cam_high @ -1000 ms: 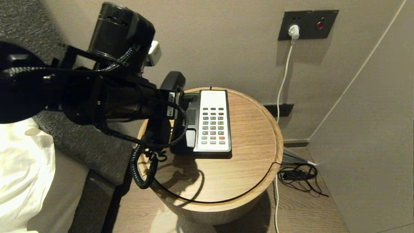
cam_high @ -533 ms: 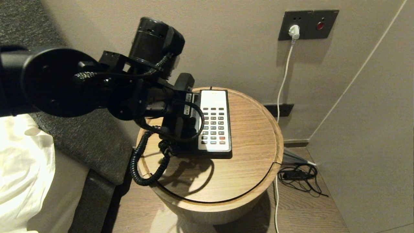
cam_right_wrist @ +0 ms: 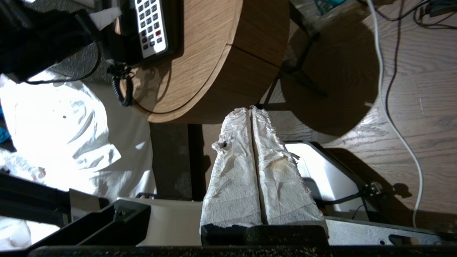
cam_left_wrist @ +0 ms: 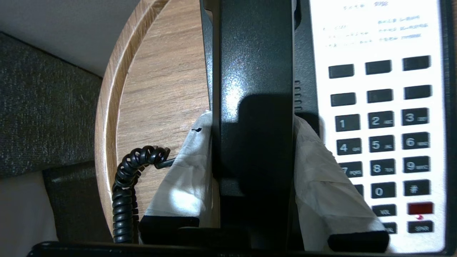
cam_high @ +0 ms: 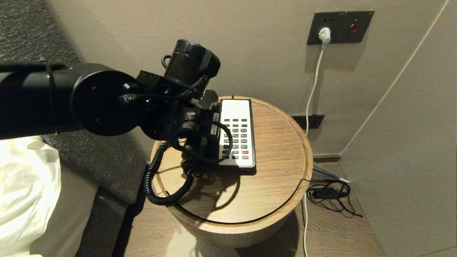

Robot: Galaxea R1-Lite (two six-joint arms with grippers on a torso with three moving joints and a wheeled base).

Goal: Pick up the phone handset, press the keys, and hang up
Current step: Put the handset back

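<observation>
The phone base [cam_high: 235, 135], white-faced with dark keys, sits on the round wooden table [cam_high: 278, 171]. My left arm [cam_high: 171, 117] reaches over its left side. In the left wrist view my left gripper [cam_left_wrist: 253, 119] is shut on the black handset [cam_left_wrist: 255, 53], with one white-wrapped finger [cam_left_wrist: 185, 171] on each side. The handset lies lengthwise over the base's cradle side, next to the keypad [cam_left_wrist: 378, 121]. I cannot tell whether it rests in the cradle. The coiled cord [cam_high: 157, 185] hangs off the table's left edge. My right gripper [cam_right_wrist: 251, 110] is shut and empty, held above table height beside the table.
A bed with white sheets [cam_high: 25, 185] and a dark headboard stands left of the table. A wall socket with a white plug [cam_high: 324, 35] is at the back right. Its cable and a black lead [cam_high: 328, 194] lie on the floor right of the table.
My left arm has moved right and down with the handset, from beside the phone's left edge to over its cradle side. The cord has followed.
</observation>
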